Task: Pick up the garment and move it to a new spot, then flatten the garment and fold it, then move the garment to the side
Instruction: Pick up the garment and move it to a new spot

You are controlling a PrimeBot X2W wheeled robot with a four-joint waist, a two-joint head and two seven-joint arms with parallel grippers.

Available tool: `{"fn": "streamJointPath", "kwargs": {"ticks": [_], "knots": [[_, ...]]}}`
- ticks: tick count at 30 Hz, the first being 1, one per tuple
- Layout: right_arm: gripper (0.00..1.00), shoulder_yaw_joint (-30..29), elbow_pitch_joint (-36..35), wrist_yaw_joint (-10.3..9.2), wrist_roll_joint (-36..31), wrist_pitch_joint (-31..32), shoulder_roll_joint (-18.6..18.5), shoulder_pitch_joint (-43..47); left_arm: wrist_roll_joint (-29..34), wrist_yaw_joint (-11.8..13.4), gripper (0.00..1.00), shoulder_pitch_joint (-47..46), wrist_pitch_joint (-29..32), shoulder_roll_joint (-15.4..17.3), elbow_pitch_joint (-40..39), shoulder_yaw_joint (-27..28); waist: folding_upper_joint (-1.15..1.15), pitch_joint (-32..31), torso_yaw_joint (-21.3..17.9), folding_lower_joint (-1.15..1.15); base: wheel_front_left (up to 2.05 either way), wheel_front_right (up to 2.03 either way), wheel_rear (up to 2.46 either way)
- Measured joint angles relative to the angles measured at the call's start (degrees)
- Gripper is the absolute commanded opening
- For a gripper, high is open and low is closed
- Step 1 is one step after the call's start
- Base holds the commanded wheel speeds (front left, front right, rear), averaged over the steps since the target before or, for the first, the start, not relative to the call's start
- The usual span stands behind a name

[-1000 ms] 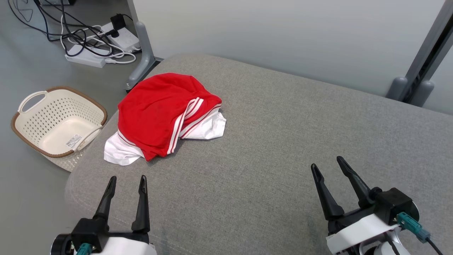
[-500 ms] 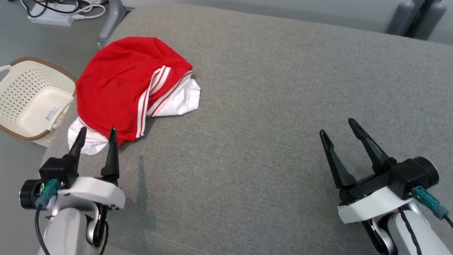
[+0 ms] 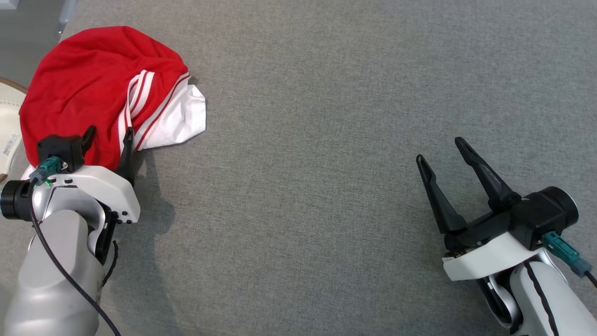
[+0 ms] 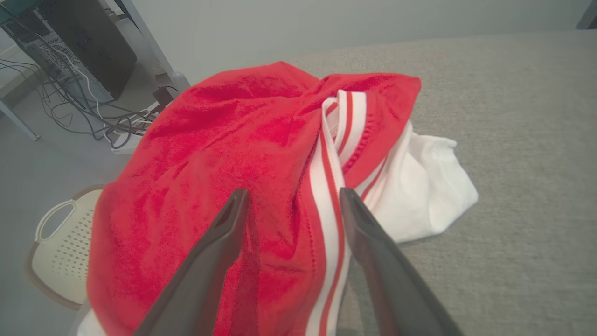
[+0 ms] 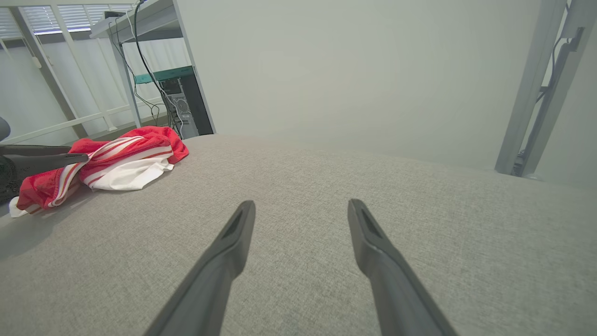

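At the left edge of the grey cushion the red-and-white garment lies bunched, the left gripper spread wide over its near hem, holding nothing, and it should bite a thick fold before lifting; the right gripper stands open, well apart.

Left hand, fingers apart, perhaps in contact with red garment

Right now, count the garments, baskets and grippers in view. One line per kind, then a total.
garment: 1
basket: 1
grippers: 2 (left gripper, right gripper)
Total: 4
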Motion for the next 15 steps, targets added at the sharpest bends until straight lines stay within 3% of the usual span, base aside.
{"fn": "streamJointPath", "kwargs": {"ticks": [8,9,10,11,15], "knots": [[1.0,0.0,-0.2,0.0,0.0,0.0,-0.1,-0.6,1.2,2.9,1.0,-4.1,4.2,1.2,8.3,-1.0,0.0,1.3,-1.6,0.0,0.0,0.0,0.0],[1.0,0.0,-0.2,0.0,0.0,0.0,-0.1,-0.8,0.9,3.0,0.84,-4.7,4.8,1.3,9.3,-0.9,0.0,1.3,-1.7,0.0,0.0,0.0,0.0],[1.0,0.0,-0.2,0.0,0.0,0.0,-0.1,-0.9,0.9,3.0,0.34,-5.2,5.0,1.2,10.0,-0.9,0.0,1.4,-1.8,0.0,0.0,0.0,0.0],[1.0,0.0,-0.2,0.0,0.0,0.0,-0.1,-0.9,0.7,2.9,0.0,-5.4,5.0,1.2,10.6,-0.9,0.0,1.4,-1.9,0.0,0.0,0.0,0.0],[1.0,-0.2,0.1,0.0,0.0,0.0,0.0,-0.9,0.7,2.3,0.0,-6.4,4.4,1.8,12.1,-1.3,0.0,0.8,-1.9,0.0,0.0,0.0,0.0]]}}
